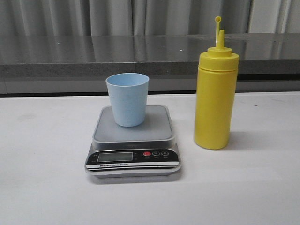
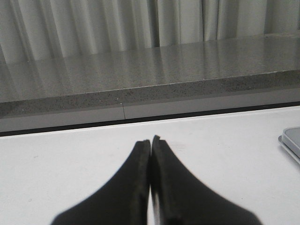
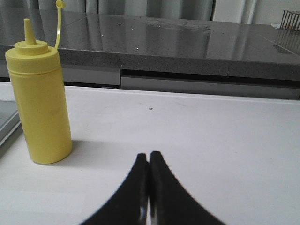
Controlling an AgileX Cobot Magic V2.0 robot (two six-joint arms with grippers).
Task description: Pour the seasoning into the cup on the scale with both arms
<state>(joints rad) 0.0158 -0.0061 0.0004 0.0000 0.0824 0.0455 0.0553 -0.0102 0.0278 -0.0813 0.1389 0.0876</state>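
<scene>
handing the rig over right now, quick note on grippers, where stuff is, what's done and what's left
Left gripper: shut, empty, well above the table, left of the scale.
Right gripper: shut, empty, to the right of the seasoning bottle.
Cup: upright on the scale platform.
Bottle: upright on the table right of the scale, cap off the nozzle.
Done: nothing grasped or poured.
Left: open, grasp bottle, steady cup, pour.

Front view: low over the white counter [image 1: 42,187], close, facing the grey ledge [image 1: 70,61]. Wrist views: looking across the counter toward that same ledge. Left wrist catches the scale [image 2: 291,143] at right edge; right wrist shares the yellow bottle [image 3: 40,98] at left.
</scene>
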